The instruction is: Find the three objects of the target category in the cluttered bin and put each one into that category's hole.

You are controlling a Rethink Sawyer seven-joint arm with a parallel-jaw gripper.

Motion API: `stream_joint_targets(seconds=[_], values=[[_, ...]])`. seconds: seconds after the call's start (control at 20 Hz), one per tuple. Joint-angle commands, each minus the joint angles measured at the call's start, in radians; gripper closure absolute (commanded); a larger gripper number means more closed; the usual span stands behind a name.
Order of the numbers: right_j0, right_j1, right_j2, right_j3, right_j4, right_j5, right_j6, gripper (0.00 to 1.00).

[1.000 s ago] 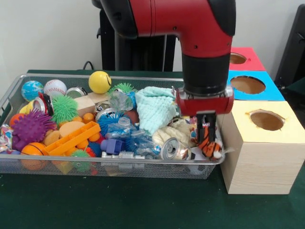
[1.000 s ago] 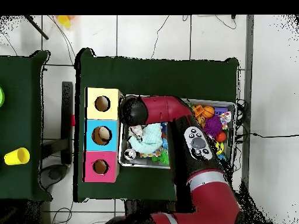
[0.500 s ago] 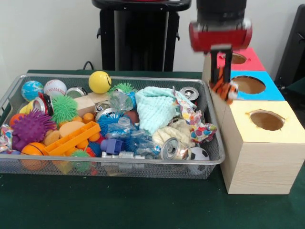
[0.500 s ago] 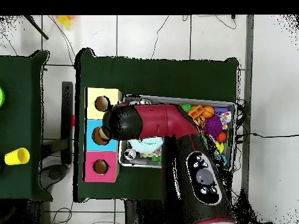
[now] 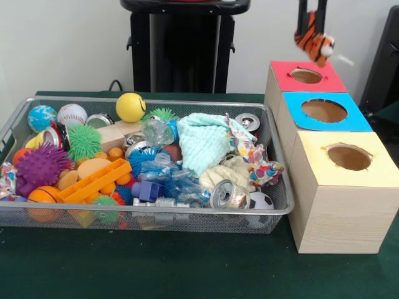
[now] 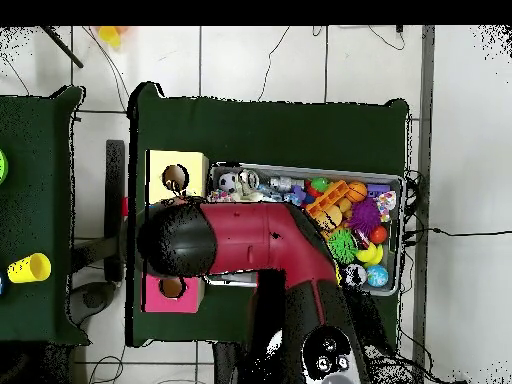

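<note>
- We see the pincer [image 5: 312, 28] only as two dark fingers dropping from the top edge of the front view, closed around a small tiger toy [image 5: 313, 42].
- The tiger toy hangs in the air above the blue box, the middle one of three boxes on the right; it touches nothing below.
- From overhead, our red and black arm [image 6: 255, 240] stretches left across the wire bin [image 6: 400, 235], its black end covering the blue box [image 5: 324, 118] between the red and yellow ones.
- The yellow box [image 5: 346, 187] stands nearest, beside the bin's right end on the green worktop [image 5: 187, 268].
</note>
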Motion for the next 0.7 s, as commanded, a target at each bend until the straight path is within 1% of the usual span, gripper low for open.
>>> stream_joint_targets(seconds=[0.05,0.15,0.25,0.5,0.7], values=[[0.047,-0.124,-0.059,0.232,0.082,0.089,0.17,1.0],[0.07,-0.114,-0.079,0.249,0.076,0.055,0.193,1.0],[0.086,-0.095,-0.099,0.238,0.06,0.042,0.202,1.0],[0.091,-0.064,-0.123,0.251,0.053,0.006,0.175,1.0],[0.078,-0.058,-0.118,0.31,0.082,-0.043,0.14,1.0]])
